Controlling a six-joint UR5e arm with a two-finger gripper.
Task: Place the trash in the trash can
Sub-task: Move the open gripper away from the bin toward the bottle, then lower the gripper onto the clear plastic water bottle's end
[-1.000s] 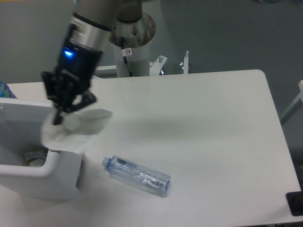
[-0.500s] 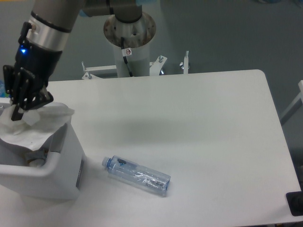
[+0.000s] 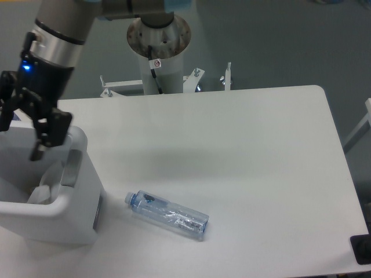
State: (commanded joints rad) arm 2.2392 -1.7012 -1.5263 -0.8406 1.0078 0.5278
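White table [image 3: 243, 145] bears bottle [image 3: 168, 215] beside bin [image 3: 75, 214].

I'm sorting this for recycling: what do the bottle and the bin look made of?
The bottle looks like thin clear plastic: see-through, dented and creased, with a bluish cap. The bin looks like thick matte white plastic, judging by its smooth moulded rim and rounded corners, though the picture can't confirm it.

Grey arm [image 3: 61, 23] with silver band, black wrist section with small blue light, black two-finger gripper [image 3: 23, 130]; white round base column [image 3: 157, 55] with small sticker.
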